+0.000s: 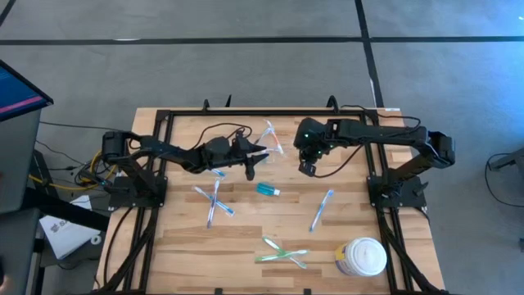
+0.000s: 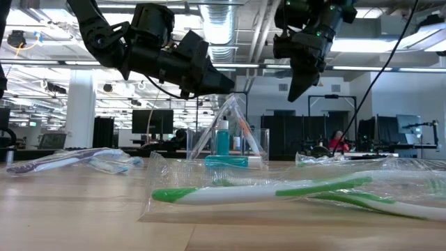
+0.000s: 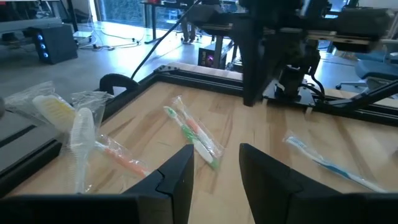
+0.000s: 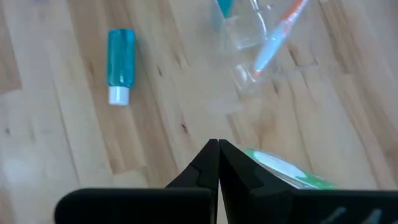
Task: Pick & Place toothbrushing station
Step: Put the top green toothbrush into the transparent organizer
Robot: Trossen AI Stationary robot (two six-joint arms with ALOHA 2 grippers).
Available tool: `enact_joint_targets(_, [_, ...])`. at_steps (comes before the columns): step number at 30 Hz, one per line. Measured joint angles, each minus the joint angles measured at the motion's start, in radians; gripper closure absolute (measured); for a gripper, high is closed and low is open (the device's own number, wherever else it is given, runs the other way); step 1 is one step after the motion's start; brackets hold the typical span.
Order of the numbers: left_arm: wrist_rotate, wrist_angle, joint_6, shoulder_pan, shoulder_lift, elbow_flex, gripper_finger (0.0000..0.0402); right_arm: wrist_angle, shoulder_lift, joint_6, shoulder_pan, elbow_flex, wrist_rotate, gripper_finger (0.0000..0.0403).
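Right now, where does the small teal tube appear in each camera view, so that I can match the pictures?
High view: teal tube lies at the table's middle, between both arms.
Low view: in front of the clear holder, near picture centre.
Left wrist view: not in it.
Right wrist view: upper left, flat on the wood, white cap toward the camera.
Shared landmark: the clear holder beside the tube.

The bench (image 1: 246,238) is pale matt wood planks. Toothbrushes (image 2: 279,192) lie in glossy crinkled clear plastic wrappers; the teal tube (image 4: 120,65) looks smooth plastic.
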Motion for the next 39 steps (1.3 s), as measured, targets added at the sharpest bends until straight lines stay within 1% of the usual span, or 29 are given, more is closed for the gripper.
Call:
enact_joint_targets(8, [0.000, -0.001, 0.000, -0.005, 0.000, 0.000, 0.0280, 0.001, 0.000, -0.086, -0.039, -0.008, 0.004, 0.0403])
enact_joint_targets(13, [0.000, -0.001, 0.000, -0.008, 0.000, 0.000, 0.0280, 0.042, 0.000, -0.111, -0.068, -0.076, 0.008, 0.0403])
enact_joint_targets(18, [0.000, -0.001, 0.000, -0.008, 0.000, 0.000, 0.0280, 0.113, 0.000, -0.155, -0.094, -0.151, 0.060, 0.0403])
enact_joint_targets(22, [0.000, -0.001, 0.000, -0.008, 0.000, 0.000, 0.0280, 0.151, 0.000, -0.184, -0.112, -0.171, 0.079, 0.0401])
enact_joint_targets(24, [0.000, -0.001, 0.000, -0.008, 0.000, 0.000, 0.0280, 0.166, 0.000, -0.205, -0.113, -0.184, 0.081, 0.0391])
enact_joint_targets(27, [0.000, -0.001, 0.000, -0.008, 0.000, 0.000, 0.0280, 0.203, 0.000, -0.208, -0.117, -0.202, 0.122, 0.0364])
enact_joint_targets(33, [0.000, 0.000, 0.000, -0.007, 0.000, 0.000, 0.0280, 0.185, 0.021, -0.220, -0.119, -0.218, 0.164, 0.0311])
enact_joint_targets(35, [0.000, 0.000, 0.000, -0.007, 0.000, 0.000, 0.0280, 0.200, 0.050, -0.220, -0.125, -0.214, 0.178, 0.0299])
enact_joint_targets(39, [0.000, 0.000, 0.000, -0.007, 0.000, 0.000, 0.0280, 0.188, 0.137, -0.275, -0.123, -0.217, 0.182, 0.0282])
